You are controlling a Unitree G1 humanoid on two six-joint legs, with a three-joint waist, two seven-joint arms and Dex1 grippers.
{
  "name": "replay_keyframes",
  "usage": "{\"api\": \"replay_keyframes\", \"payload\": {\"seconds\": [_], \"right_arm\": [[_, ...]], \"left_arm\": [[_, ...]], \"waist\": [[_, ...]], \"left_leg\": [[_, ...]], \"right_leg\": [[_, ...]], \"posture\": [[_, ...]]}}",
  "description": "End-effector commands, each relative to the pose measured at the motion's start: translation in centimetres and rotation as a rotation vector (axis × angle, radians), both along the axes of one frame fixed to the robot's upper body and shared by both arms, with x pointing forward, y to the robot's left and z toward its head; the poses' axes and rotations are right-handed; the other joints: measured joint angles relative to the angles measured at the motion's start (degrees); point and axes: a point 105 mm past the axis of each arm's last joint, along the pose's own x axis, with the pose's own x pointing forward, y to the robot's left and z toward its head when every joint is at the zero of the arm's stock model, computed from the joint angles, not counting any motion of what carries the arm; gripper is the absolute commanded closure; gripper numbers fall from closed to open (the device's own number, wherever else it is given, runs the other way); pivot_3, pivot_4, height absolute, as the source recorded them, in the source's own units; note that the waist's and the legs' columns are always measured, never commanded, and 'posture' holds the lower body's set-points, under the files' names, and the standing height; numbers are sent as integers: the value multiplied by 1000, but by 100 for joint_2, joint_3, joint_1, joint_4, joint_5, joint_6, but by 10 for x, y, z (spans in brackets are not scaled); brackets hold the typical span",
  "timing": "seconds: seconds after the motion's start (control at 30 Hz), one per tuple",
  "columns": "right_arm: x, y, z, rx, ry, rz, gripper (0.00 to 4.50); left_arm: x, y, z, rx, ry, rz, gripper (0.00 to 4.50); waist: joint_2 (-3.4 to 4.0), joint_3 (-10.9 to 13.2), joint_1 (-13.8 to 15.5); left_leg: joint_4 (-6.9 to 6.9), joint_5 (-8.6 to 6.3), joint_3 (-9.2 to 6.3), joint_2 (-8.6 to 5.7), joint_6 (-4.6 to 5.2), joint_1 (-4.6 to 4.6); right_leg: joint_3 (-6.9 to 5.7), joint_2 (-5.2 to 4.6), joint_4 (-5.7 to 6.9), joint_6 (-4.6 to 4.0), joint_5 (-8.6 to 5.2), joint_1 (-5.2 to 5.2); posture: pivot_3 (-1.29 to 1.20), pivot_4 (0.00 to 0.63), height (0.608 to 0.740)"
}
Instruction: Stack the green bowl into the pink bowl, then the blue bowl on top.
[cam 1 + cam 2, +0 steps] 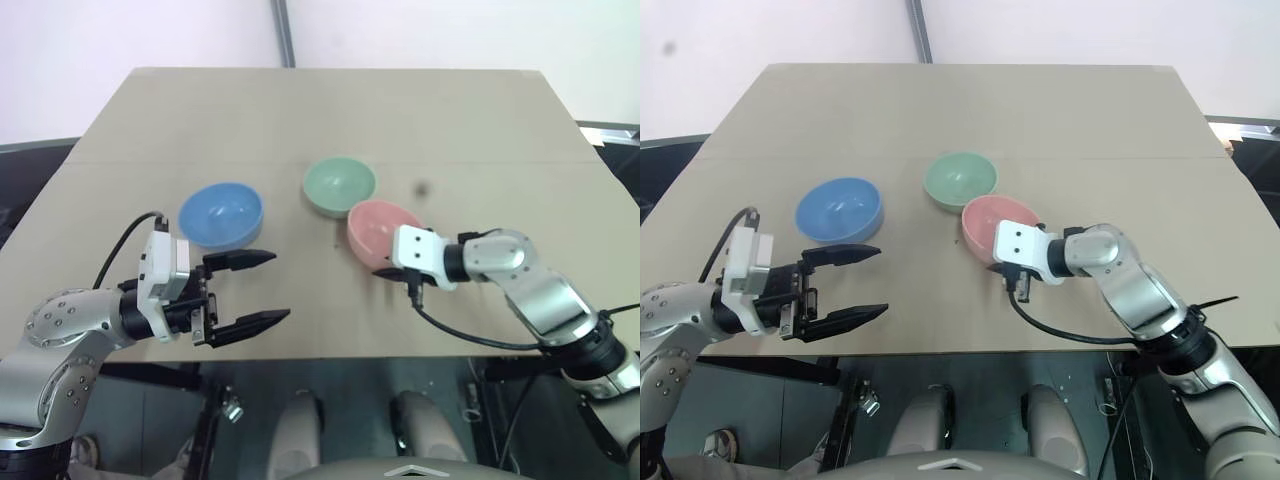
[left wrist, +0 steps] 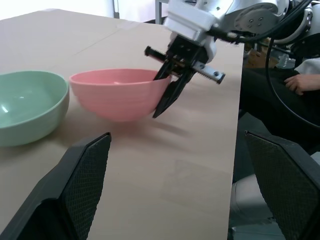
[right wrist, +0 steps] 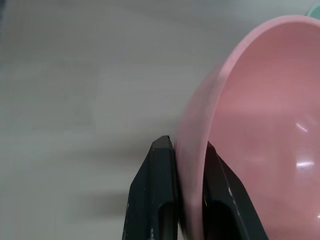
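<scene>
Right gripper [image 2: 172,87] pinches the near rim of the pink bowl [image 1: 380,228]; stacking not yet begun.

The wall of the pink bowl sits between the two black fingers [image 3: 161,195], one outside and one inside, pressed together on it. The bowl stands on the table [image 1: 320,120] touching or just beside the green bowl [image 1: 340,185], which lies slightly farther back; the blue bowl [image 1: 221,214] rests well apart towards the left. Left gripper [image 1: 255,290] hovers near the table's front edge, fingers spread wide, holding nothing. Judgement: the pink bowl appears to be under repositioning as the stack's base. Keep it level, set it flat with clearance from the green bowl, and release only once it is seated.
</scene>
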Motion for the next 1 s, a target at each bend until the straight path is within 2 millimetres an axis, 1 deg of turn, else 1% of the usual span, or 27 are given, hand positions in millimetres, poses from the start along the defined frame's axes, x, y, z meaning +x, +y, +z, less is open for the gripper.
{"api": "replay_keyframes", "payload": {"seconds": [0.03,0.07,0.1,0.13,0.17,0.27,0.33,0.37,0.4,0.43,0.47,0.57,0.73,0.77,0.87,1.0], "right_arm": [[8,6,7,3,-44,-6,2503],[8,6,9,3,-61,-8,2224],[9,6,13,8,-76,-14,1702],[7,5,19,27,-67,-16,1305],[4,3,25,35,-54,-7,751],[-12,4,48,68,-7,58,751],[-23,13,69,127,15,114,751],[-23,19,79,168,12,112,751],[-19,26,88,201,-10,102,751],[-15,30,93,220,-24,88,751],[-4,35,96,234,-45,47,751],[23,48,94,239,-66,-40,751],[56,77,87,242,-32,-125,751],[62,81,82,220,-37,-141,751],[73,90,72,181,-29,-155,751],[79,96,61,144,7,-160,751]], "left_arm": [[-2,0,4,-3,-31,-3,0],[-2,1,3,-4,-30,2,0],[-3,1,3,-5,-30,7,0],[-3,2,3,-7,-27,16,0],[-3,3,2,-7,-24,24,0],[-4,6,0,-2,-20,39,0],[-3,7,-2,-8,-15,51,0],[-2,6,-2,-9,-14,54,0],[0,7,-2,-22,-12,71,0],[2,7,-2,-31,-11,83,0],[4,8,-2,-30,-9,92,0],[5,9,-4,-18,-3,101,0],[1,12,-5,-15,12,116,0],[-2,13,-6,-12,17,117,0],[-8,15,-7,0,27,120,0],[-12,18,-7,5,28,140,0]], "waist": [[0,0,16],[0,0,29],[-1,0,35],[-2,1,36],[-2,2,31],[-1,5,27],[-1,6,9],[-2,5,-2],[-1,6,-16],[-1,5,-29],[-4,4,-24],[-8,1,17],[-7,5,0],[-8,5,-10],[-8,5,-32],[-8,6,-13]], "left_leg": [[-4,0,-1,0,0,0],[-7,0,-1,0,0,-3],[-9,-1,-1,-1,0,-6],[-10,-1,0,-1,0,-9],[-11,-1,1,-1,1,-11],[-15,-1,2,0,1,-19],[-15,-1,1,1,1,-16],[-15,-1,1,1,1,-14],[-15,-1,1,2,1,-11],[-15,-1,2,4,1,-8],[-15,-1,1,5,1,-5],[-14,-1,-1,3,0,-7],[-20,-1,5,2,0,-16],[-27,-1,6,2,0,-18],[-41,-1,7,3,0,-19],[-45,-1,8,3,0,-27]], "right_leg": [[-1,0,-2,-1,-1,0],[-1,0,-5,-1,-1,-1],[-2,-2,-8,-1,-1,-1],[-2,-3,-12,-1,-1,-3],[-2,-3,-14,-1,-1,-6],[0,-2,-8,-1,-1,-21],[0,-1,-2,-1,-1,-22],[-1,0,-1,-1,-1,-22],[0,2,1,-1,-1,-22],[1,3,3,-1,-1,-22],[2,6,7,-1,-1,-22],[0,4,2,-2,-1,-19],[3,2,2,-3,0,-30],[3,2,2,-3,0,-33],[3,2,-1,-4,0,-40],[3,1,-3,-6,-1,-48]], "posture": [[0,150,740],[0,150,740],[0,150,740],[0,150,740],[0,150,740],[0,150,740],[0,150,740],[0,150,740],[0,150,740],[0,150,740],[0,150,740],[0,150,740],[0,150,740],[0,150,740],[0,150,740],[0,150,740]]}}
